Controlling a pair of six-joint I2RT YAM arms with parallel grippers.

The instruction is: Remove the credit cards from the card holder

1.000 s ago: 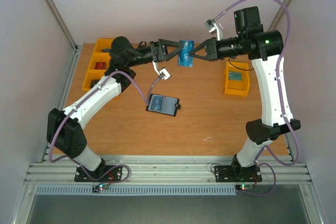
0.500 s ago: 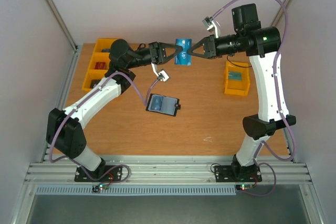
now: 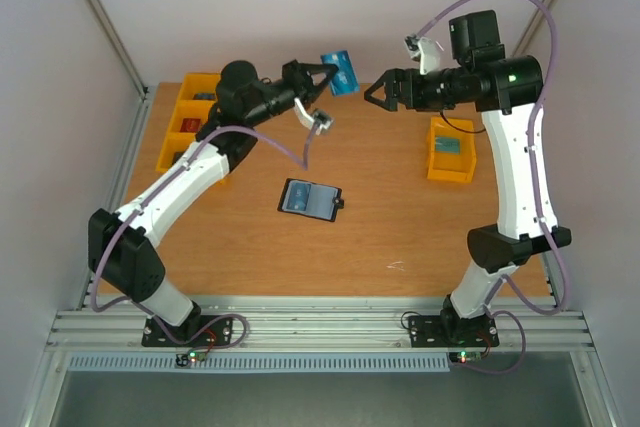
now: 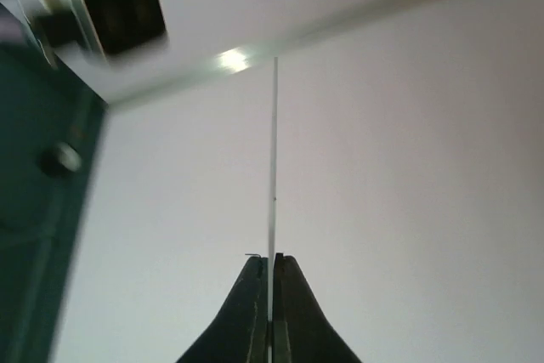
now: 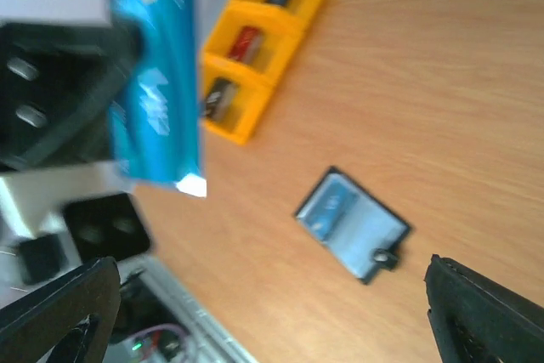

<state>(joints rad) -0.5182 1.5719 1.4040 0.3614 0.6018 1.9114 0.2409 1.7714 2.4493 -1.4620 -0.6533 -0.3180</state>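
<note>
**A:** Item one: credit card [image 3: 342, 71], blue. Location?

**B:** It is raised over the table's far edge, near the middle. The left hand [image 3: 327, 75] pinches it by one margin. The left wrist view shows it edge-on, a thin line rising from fingertips [image 4: 252, 312] pressed together on it.

**A:** Right hand [image 3: 376, 93]?

**B:** Spread wide and carrying nothing. It is near the card but apart from it, with the forearm about level and pointing toward the left arm.

**A:** Card holder [image 3: 310, 198]?

**B:** It lies open at mid-table, blue-grey panels up, snap tab toward the right edge. It cannot be told whether more cards sit inside.

**A:** Left arm, pose?

**B:** It reaches from the near-left base to the far edge, wrist lifted, hand angled upward.

**A:** Handling note for the step?

**B:** The step is probably a carry to the yellow bins [image 3: 190, 117] at the far-left corner. The grip covers only a narrow strip of a thin, slick card. The pinch should stay firm and the swing slow. The card should be lowered into a compartment before the hand opens, or it may flutter off.
</note>
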